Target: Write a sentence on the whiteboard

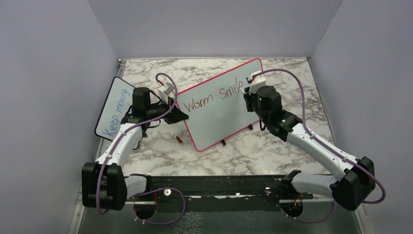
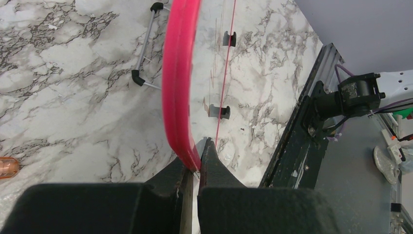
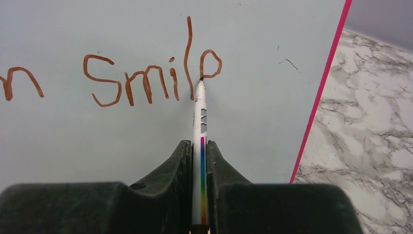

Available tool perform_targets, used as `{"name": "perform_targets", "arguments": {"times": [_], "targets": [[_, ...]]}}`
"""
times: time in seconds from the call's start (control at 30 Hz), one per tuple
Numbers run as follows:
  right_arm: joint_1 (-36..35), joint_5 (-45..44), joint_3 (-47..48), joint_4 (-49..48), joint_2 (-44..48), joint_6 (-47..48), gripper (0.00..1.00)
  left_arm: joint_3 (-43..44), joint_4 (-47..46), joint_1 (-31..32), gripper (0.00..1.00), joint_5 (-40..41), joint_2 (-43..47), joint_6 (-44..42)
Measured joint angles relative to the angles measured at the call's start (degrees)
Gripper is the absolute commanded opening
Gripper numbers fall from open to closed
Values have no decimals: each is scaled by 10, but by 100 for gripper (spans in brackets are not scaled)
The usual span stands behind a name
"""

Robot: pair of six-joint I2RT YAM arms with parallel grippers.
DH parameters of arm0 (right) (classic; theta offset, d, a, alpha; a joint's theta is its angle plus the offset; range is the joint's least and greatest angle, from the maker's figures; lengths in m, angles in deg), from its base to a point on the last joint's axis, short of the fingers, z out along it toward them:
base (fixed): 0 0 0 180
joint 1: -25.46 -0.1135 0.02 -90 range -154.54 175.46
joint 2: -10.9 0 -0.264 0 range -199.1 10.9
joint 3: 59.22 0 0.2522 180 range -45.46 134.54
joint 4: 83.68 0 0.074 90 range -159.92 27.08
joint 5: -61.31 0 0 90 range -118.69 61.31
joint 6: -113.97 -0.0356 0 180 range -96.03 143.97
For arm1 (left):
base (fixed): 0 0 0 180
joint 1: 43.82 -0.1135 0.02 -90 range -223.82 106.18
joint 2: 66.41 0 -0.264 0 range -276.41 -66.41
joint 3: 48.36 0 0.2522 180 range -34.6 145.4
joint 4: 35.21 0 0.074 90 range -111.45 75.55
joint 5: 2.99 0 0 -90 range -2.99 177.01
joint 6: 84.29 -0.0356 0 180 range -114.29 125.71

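**Marker tip on the board, "Warm Smil" written**

The right gripper point(image 3: 200, 146) is clamped shut on a white marker point(image 3: 200, 114) with a rainbow stripe down its barrel. The marker runs straight out ahead of the fingers. Its dark tip touches the whiteboard point(image 3: 97, 146) at the lower left of a small closed loop. The sentence point(image 3: 151, 83) is in red-brown handwriting. In the right wrist view it shows "Smil" and the loop just ahead of the gripper. To the right of the gripper, the board's thin pink-red frame runs diagonally, with the marble table point(image 3: 370, 146) beyond it.

From above, the whiteboard point(image 1: 219, 124) stands tilted between the two arms, and the sentence point(image 1: 209, 97) reads "Warm Smil". The right gripper point(image 1: 249, 95) sits at the end of that line, against the board's face.

The left gripper point(image 1: 181, 116) is at the board's left edge. In its wrist view, the left gripper point(image 2: 197, 163) is closed on the pink-red frame point(image 2: 178, 73), pinched between the two fingertips, and the frame curves away ahead of it.

To the left of the left gripper, a small copper-brown cap point(image 2: 7, 167) lies on the table. Behind that arm stands a smaller board point(image 1: 115, 108) with blue writing.
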Motion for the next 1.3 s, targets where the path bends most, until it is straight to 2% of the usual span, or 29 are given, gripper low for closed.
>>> {"name": "perform_targets", "arguments": {"times": [0.73, 1.3], "targets": [[0, -2, -2, 28, 7, -15, 1, 0, 0, 0, 0, 0, 0, 0], [0, -42, -14, 28, 8, -19, 1, 0, 0, 0, 0, -2, 0, 0]]}}
